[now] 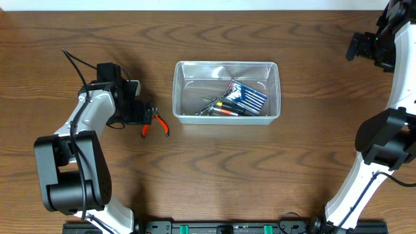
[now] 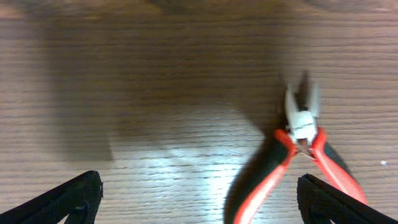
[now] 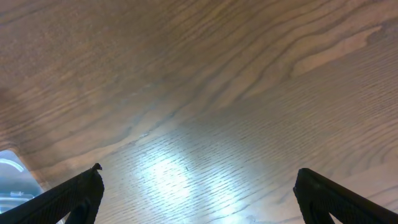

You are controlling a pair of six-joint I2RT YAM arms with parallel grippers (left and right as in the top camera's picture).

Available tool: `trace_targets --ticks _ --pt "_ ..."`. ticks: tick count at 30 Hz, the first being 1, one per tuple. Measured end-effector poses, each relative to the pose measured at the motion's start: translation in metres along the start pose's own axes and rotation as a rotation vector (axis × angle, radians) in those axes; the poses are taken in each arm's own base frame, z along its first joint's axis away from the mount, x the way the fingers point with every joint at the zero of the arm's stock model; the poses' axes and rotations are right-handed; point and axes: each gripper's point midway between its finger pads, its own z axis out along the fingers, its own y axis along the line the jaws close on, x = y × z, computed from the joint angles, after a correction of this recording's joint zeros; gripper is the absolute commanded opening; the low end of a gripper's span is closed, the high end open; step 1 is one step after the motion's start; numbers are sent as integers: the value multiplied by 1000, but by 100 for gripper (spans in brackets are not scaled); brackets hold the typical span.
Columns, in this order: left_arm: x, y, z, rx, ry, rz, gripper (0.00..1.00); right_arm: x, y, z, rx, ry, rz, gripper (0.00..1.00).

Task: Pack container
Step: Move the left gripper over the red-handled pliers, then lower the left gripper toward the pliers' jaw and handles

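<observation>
Trouble was likeliest at the left pincer [image 2: 199, 202], which hung wide open and empty over the worktop [image 2: 155, 93]. The red-handled cutters [image 2: 303, 158] lay flat ahead of it, crowded toward the finger [image 2: 339, 202] at the right edge of the wrist view and not centred in the gap. A closing squeeze from that stance would probably have caught one splayed handle alone, so the tool might have pivoted, skidded across the wood or slipped free on the lift. Being so low, it also invited the fingertips to scrape the worktop on the way down. The container [image 1: 226, 64] stood beyond the cutters from this pincer, near but apart, with screwdrivers [image 1: 224, 109] and a blue packet [image 1: 250, 97] already inside along its front side. A low carry could have knocked the rim and shoved the light bin, while a drop onto those contents might have left the cutters propped up. The right pincer [image 3: 199, 202], equally wide and empty, hovered over bare wood well away, with only a corner of the container at the lower left of its view
</observation>
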Motion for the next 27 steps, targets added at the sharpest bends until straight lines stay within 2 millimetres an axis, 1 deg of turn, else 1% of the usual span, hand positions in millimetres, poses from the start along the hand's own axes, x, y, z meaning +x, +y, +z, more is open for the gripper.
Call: trace_targets --ticks 8,21,27 --pt "4 -11 1 16 21 71 98 0 0 0 0 0 0 99" --pt "7 -9 1 8 34 104 98 0 0 0 0 0 0 99" --pt "13 -6 13 0 74 107 98 0 0 0 0 0 0 99"
